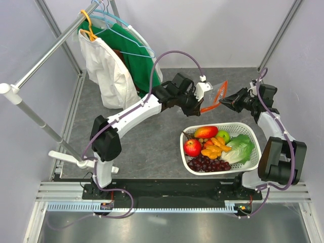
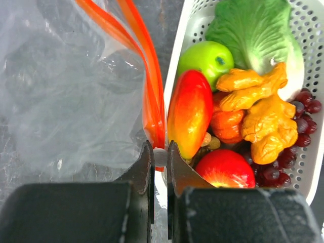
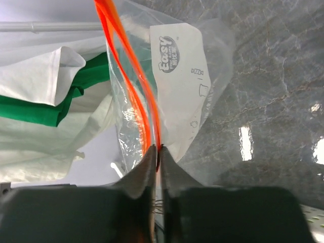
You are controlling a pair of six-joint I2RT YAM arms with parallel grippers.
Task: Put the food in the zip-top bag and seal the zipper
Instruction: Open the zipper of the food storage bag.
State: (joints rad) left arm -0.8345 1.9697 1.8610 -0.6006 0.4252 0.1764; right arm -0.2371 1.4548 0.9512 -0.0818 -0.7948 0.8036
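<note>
Pinching zipper [image 2: 152, 86] of zip-top bag [image 2: 66, 101] (clear): left end effector [image 2: 160, 157], right end effector [image 3: 158, 150]; food [image 2: 190, 114] all in basket [image 2: 310, 40].

bench [image 1: 147, 149]: dark grey marbled slab, small glare patches | walls [image 1: 212, 30]: plain pale grey | clothes rail [image 1: 50, 55]: metal, upper left, carrying hangers [image 1: 89, 28], white cloth [image 1: 106, 71], green cloth [image 1: 139, 63] | near edge: aluminium frame [image 1: 61, 192]

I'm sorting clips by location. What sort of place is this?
Most likely a robot lab test cell, not a home: two white robot arms on an aluminium frame, plain grey wall panels closing it in, and staged props, a white lattice plastic basket of toy food and a metal clothes rail.
</note>
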